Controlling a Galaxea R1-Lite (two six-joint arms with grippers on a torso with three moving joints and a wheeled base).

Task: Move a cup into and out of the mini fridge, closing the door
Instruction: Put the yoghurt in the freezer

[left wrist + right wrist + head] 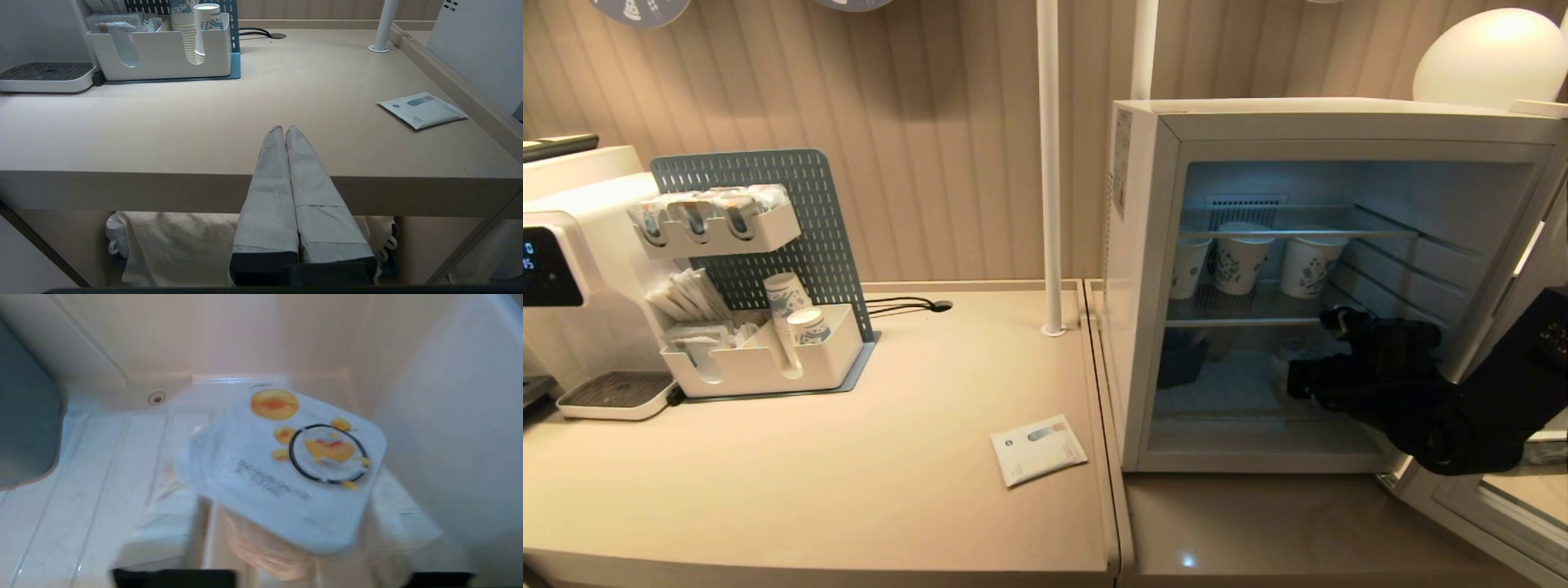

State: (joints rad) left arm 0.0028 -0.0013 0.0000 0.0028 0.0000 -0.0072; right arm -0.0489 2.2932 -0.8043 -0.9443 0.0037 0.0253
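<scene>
Down on the bottom floor of the mini fridge (1143,269), my right claw (1327,359) is reaching in through the open front, and the cup (286,469) sits right at its tips, tilted, its foil lid with the orange fruit marks facing my wrist camera. Blur hides my fingers here, so I cannot tell whether they touch the cup. Above, three paper cups (1241,257) line the glass shelf. The door (1494,498) hangs open at the right. My left claw (284,132) is pressed closed, empty, at the worktop (204,122) edge.
</scene>
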